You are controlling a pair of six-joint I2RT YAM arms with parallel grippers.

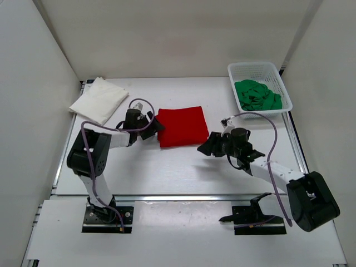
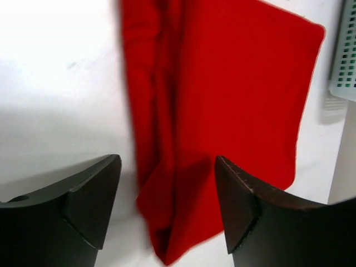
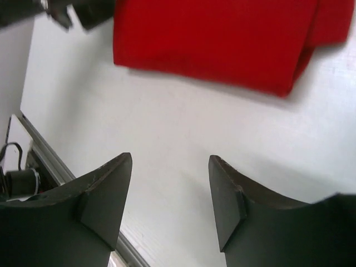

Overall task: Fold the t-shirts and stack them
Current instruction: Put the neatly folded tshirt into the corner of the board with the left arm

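The red t-shirt lies folded into a rectangle mid-table, also in the left wrist view and the right wrist view. My left gripper sits at its left edge, open, with a corner of the red cloth lying between the jaws, untouched. My right gripper hovers open just off the shirt's near right corner, over bare table. A folded white t-shirt rests at the back left. The green t-shirt is crumpled in the white basket.
The basket stands at the back right corner; its lattice wall shows at the right of the left wrist view. White walls close in the table on three sides. A metal rail runs along the near edge.
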